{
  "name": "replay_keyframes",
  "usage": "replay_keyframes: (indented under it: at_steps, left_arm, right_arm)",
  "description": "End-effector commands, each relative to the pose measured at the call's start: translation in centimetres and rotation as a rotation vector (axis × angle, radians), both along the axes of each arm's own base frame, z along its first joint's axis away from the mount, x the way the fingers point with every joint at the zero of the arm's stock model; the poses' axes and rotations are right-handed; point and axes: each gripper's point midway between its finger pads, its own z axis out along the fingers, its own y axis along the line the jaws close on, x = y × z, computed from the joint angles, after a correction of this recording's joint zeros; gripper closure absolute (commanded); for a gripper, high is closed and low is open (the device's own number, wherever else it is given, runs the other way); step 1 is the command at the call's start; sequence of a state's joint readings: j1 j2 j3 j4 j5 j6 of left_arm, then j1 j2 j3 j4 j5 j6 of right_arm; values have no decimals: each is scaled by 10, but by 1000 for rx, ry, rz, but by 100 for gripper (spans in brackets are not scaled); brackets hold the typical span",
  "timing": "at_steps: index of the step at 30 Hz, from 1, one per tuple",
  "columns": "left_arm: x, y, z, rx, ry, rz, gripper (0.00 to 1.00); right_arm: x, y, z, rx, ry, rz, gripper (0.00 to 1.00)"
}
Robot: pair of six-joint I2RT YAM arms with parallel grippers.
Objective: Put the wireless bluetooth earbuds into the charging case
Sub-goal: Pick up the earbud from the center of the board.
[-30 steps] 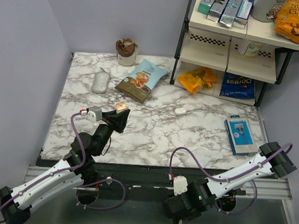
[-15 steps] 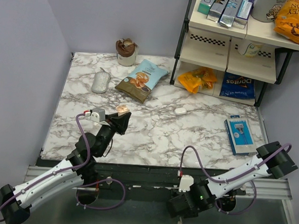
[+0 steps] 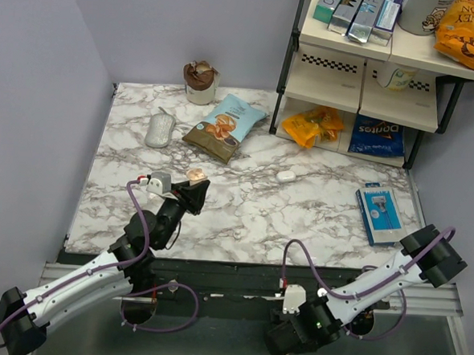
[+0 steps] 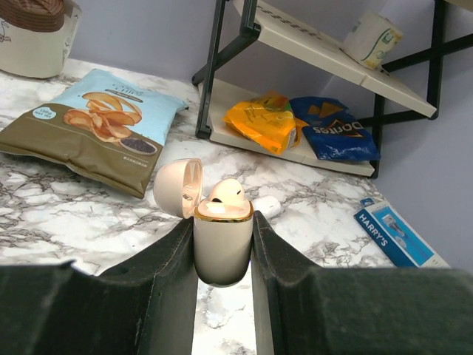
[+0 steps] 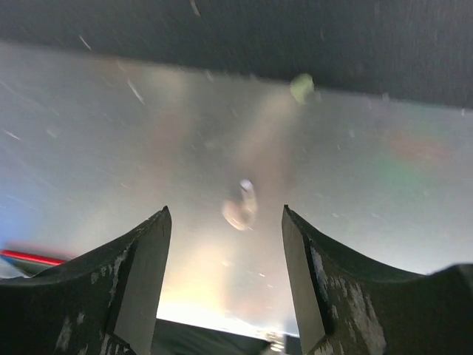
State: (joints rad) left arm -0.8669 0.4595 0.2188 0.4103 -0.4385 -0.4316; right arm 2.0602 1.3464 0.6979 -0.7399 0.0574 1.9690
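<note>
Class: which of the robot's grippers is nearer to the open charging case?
Left. The left gripper grips the charging case between its fingers above the table; the right gripper hangs off the table's near edge, well away.

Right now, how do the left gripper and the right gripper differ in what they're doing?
The left gripper is shut on the small cream rounded plastic charging case, lid open, with one white earbud standing in it; the right gripper is open and empty. The left gripper is over the marble table; the right gripper sits off it, past its near edge, over a grey metal surface. Both have black fingers.
</note>
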Motion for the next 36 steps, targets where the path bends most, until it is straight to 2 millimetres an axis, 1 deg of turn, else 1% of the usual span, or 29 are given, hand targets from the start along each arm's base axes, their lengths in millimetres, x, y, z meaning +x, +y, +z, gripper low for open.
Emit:
replay_keyframes:
  at_steps: [1, 2, 6, 13, 24, 27, 28, 29, 36]
  left_arm:
    - [1, 3, 16, -32, -26, 22, 100]
    - [1, 3, 14, -30, -23, 25, 100]
    - [0, 0, 8, -33, -10, 14, 100]
    - [-2, -1, 8, -40, -11, 13, 100]
    - [-2, -1, 5, -40, -10, 18, 100]
    - [-3, -1, 5, -41, -10, 17, 100]
    - [-3, -1, 5, -41, -10, 17, 100]
    - [-3, -1, 5, -41, -9, 15, 100]
    - [-6, 0, 7, -47, -11, 12, 100]
  right_arm:
    - [-14, -8, -5, -40, 37, -78, 30]
    - [-17, -6, -5, -31, 49, -78, 30]
    - [-18, -6, -12, -25, 56, -90, 33]
    - [-16, -9, -19, -24, 65, -107, 37]
    - [-18, -7, -21, -24, 58, -87, 54]
    - [-19, -1, -19, -21, 55, -67, 55]
    - [-18, -1, -21, -32, 47, -51, 55]
    - [-19, 3, -19, -28, 54, -51, 55]
    - [-16, 7, -20, -31, 51, -38, 57]
